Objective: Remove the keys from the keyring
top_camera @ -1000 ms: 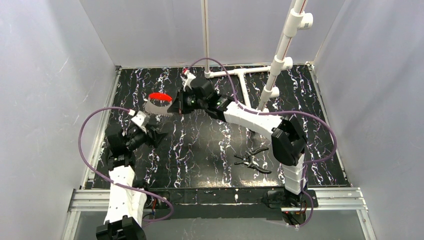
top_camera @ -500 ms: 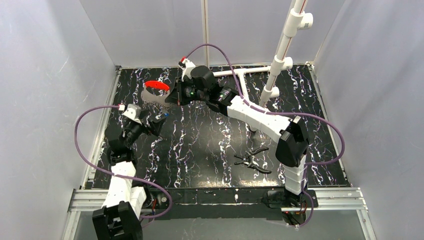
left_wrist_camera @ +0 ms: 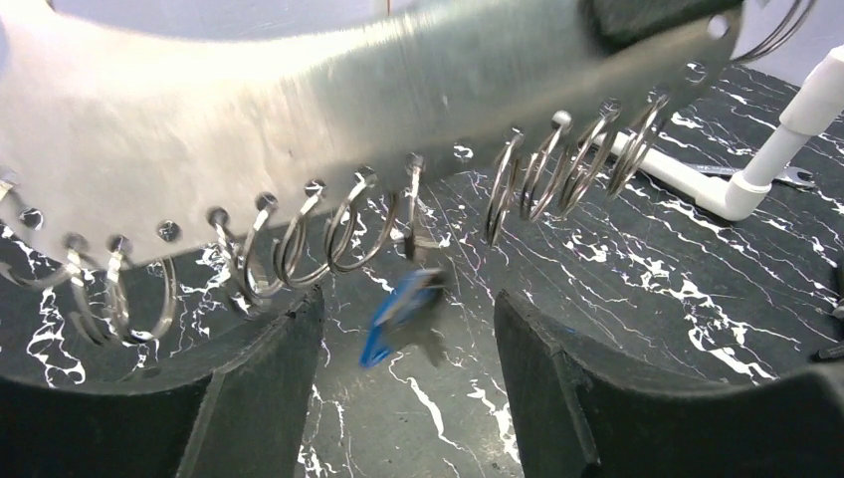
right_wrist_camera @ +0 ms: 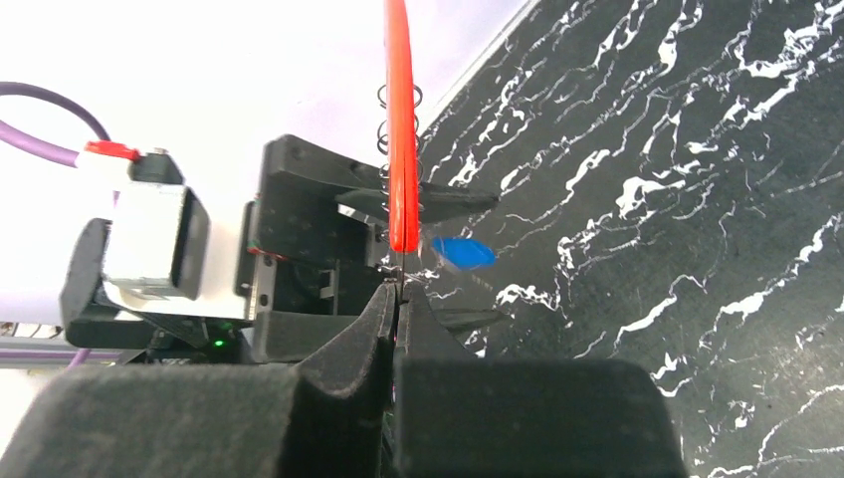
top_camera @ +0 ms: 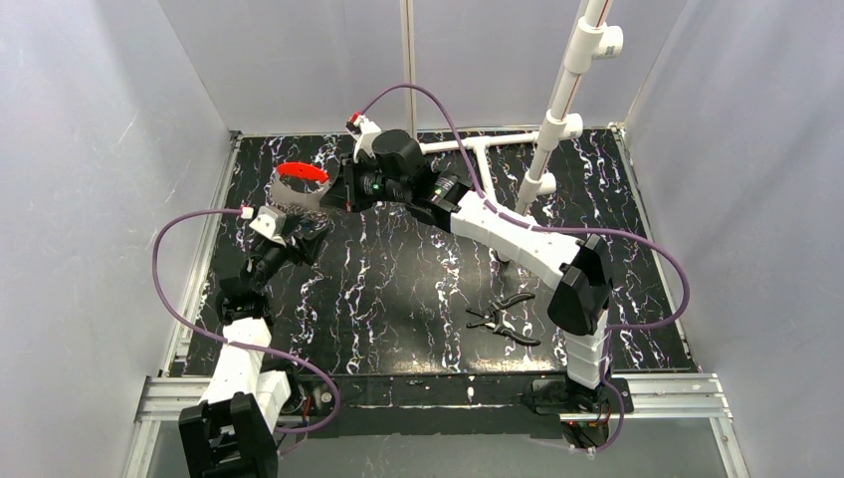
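Over the past second the right gripper [right_wrist_camera: 398,295] has carried the slim bright red keyring [top_camera: 302,171] further toward the far-left of the black, white-veined table [top_camera: 418,289], and the left gripper [left_wrist_camera: 406,378] has come up beneath it. The red loop tops a curved brushed-steel band [left_wrist_camera: 299,129]. The right fingers are pressed together on the band's thin edge, holding it off the table. Wire split rings [left_wrist_camera: 542,174] hang from its pierced rim. A small blue-headed key [left_wrist_camera: 398,314], blurred, dangles between the left gripper's spread black fingers [left_wrist_camera: 254,398].
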